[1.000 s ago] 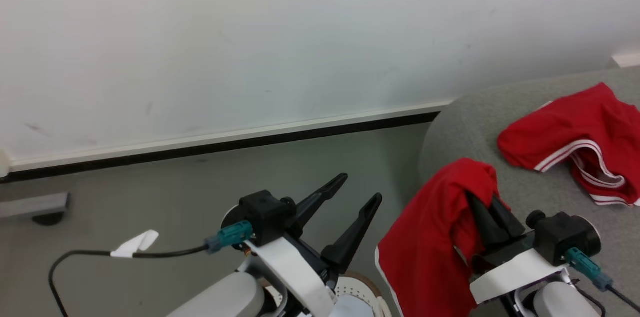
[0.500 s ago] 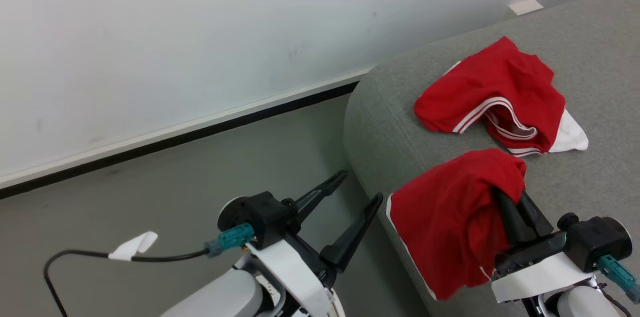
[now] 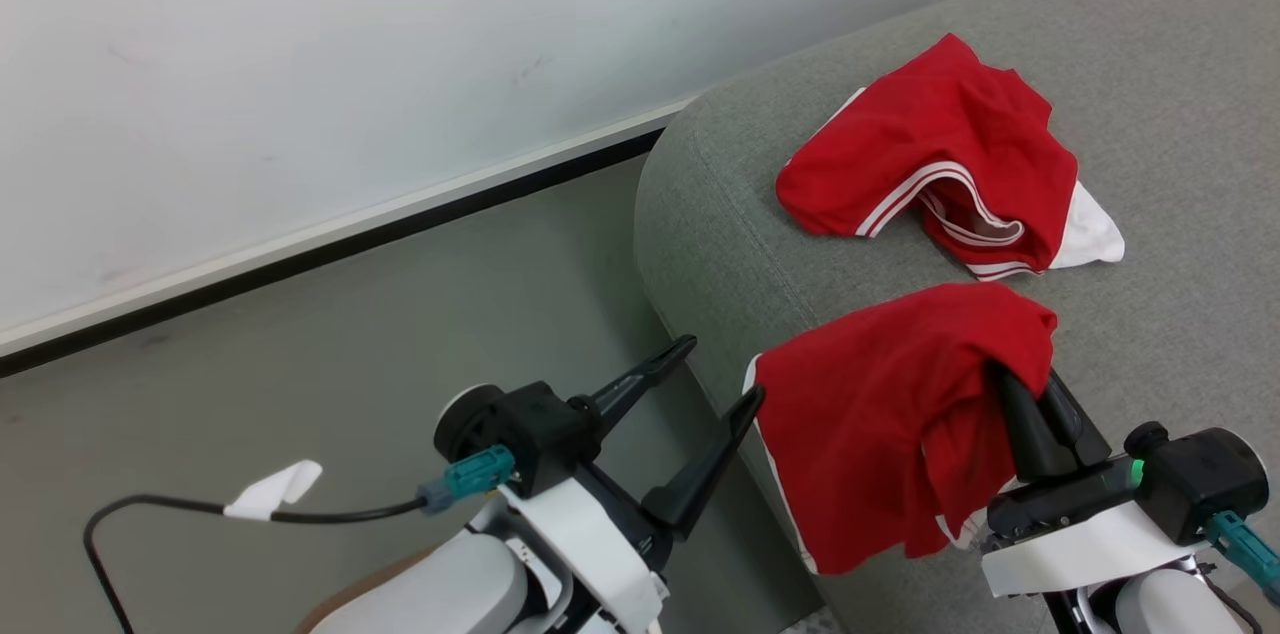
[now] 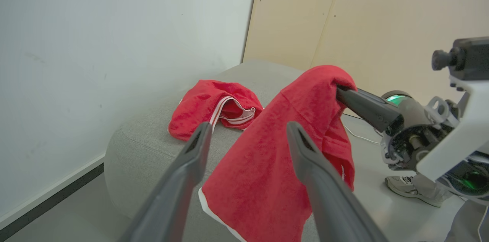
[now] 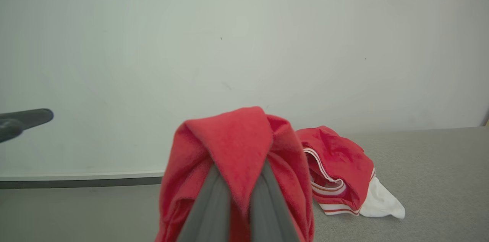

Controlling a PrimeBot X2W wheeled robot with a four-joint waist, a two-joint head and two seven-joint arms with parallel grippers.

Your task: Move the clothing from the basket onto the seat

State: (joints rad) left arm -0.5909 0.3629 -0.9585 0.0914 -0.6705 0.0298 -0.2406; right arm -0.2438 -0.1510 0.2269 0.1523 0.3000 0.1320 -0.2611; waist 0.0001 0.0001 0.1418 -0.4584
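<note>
One piece of the red clothing (image 3: 880, 424) hangs draped over my right gripper (image 3: 1015, 384), which is shut on it; the cloth hides the fingertips. It hangs over the front left edge of the grey seat (image 3: 1150, 114). In the right wrist view the same clothing (image 5: 237, 139) covers the shut fingers (image 5: 214, 204). A second red garment (image 3: 940, 154) with white stripes lies crumpled further back on the seat. My left gripper (image 3: 722, 372) stands open and empty over the floor, just left of the hanging cloth. The basket is mostly hidden behind my left arm.
A white wall (image 3: 350, 64) with a dark baseboard (image 3: 330, 244) runs behind the grey floor (image 3: 300, 384). A black cable (image 3: 200, 509) loops at the lower left. Beige panels (image 4: 344, 13) and a person's shoe (image 4: 407, 188) show beyond the seat.
The head view has swung right, bringing more of the seat into view. My right gripper with the red garment now hangs over the seat's edge. The left gripper stays open.
</note>
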